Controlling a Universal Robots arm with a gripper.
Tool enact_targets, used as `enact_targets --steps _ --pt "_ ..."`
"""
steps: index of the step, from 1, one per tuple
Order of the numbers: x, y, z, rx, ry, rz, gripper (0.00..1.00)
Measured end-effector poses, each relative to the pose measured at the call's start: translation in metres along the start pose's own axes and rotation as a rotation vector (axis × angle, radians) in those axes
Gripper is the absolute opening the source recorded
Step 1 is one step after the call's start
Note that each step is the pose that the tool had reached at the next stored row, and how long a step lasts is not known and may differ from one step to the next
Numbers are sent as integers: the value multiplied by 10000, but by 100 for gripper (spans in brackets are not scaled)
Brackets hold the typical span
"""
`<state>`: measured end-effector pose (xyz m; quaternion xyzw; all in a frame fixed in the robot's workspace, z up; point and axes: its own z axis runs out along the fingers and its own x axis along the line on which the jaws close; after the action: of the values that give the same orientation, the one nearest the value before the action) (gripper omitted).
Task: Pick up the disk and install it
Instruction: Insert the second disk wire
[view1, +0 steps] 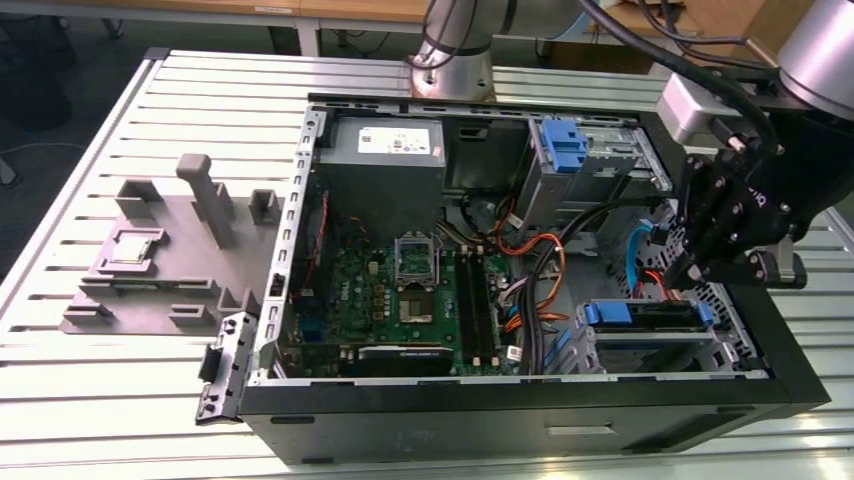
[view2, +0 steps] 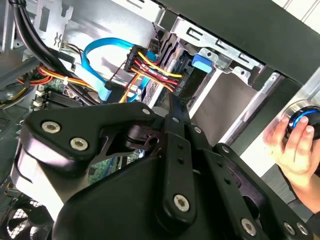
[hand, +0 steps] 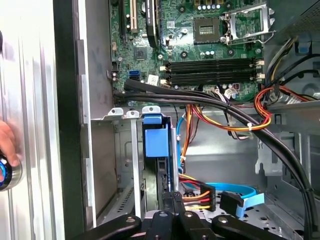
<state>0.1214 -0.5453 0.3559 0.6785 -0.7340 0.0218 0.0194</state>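
Observation:
The disk (view1: 650, 316), dark-topped with blue rails, lies in the drive bay at the front corner of the open computer case (view1: 534, 400), on the exterior view's right. In the first wrist view the disk (hand: 155, 145) stands edge-on in the metal bay, blue rail uppermost. My gripper (view1: 690, 278) hangs just above the bay's far end. Its black fingers (hand: 172, 199) come together in a narrow tip right at the disk's end, with nothing seen between them. In the second wrist view my gripper (view2: 173, 104) points at the bay, where a blue rail end (view2: 202, 63) shows.
Orange, red and blue cables (hand: 225, 192) run close beside the bay. A motherboard (view1: 400, 290), a grey power supply (view1: 387, 150) and an upright blue latch (view1: 567, 145) fill the case. A grey fixture (view1: 160, 260) sits on the exterior view's left. A person's hand (view2: 295, 137) holds a round knob outside the case.

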Motion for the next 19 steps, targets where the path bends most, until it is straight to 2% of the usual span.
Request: enact_targets --steps 2,5,9,14,19 --pt "-1 0 -15 0 0 0 11" --pt "-1 23 -16 7 57 1 11" --pt "-1 43 -19 8 61 -1 11" --pt "2 45 -70 0 -37 1 11" --pt "-4 45 -144 -1 -58 1 11"
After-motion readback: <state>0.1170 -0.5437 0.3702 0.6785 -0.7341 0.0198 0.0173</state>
